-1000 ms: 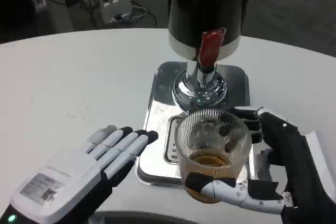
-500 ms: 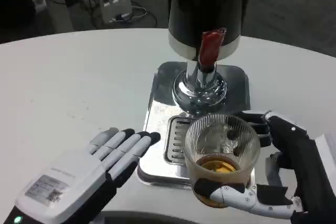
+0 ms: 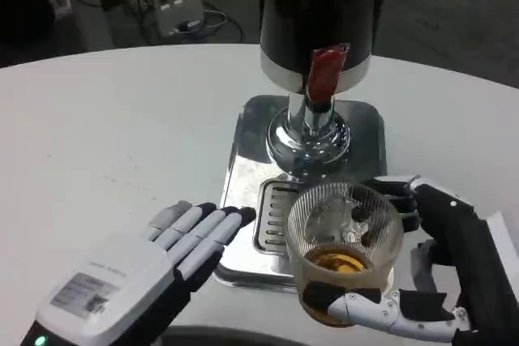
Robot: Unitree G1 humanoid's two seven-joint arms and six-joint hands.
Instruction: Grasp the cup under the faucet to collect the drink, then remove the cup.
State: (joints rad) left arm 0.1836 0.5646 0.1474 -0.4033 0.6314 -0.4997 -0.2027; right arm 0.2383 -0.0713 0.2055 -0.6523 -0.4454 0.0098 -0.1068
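Observation:
A ribbed clear glass cup point(image 3: 342, 250) with amber drink in its bottom is held in the air above the front edge of the steel drip tray point(image 3: 243, 200), in front of the faucet. My right hand point(image 3: 442, 269) grips the cup, thumb across its near base and fingers around its far right side. The dark dispenser point(image 3: 320, 14) stands on the tray with a red tap lever point(image 3: 325, 70) above its chrome spout base point(image 3: 308, 139). My left hand point(image 3: 142, 269) hovers above the table left of the tray, fingers straight and side by side, holding nothing.
The round white table point(image 3: 113, 127) stretches left and behind. A white router point(image 3: 177, 4) and cables lie on the floor beyond the table's far edge. The table's front edge is out of view.
My right hand has drawn the cup slightly towards me and right. The left hand has moved a little right and forward.

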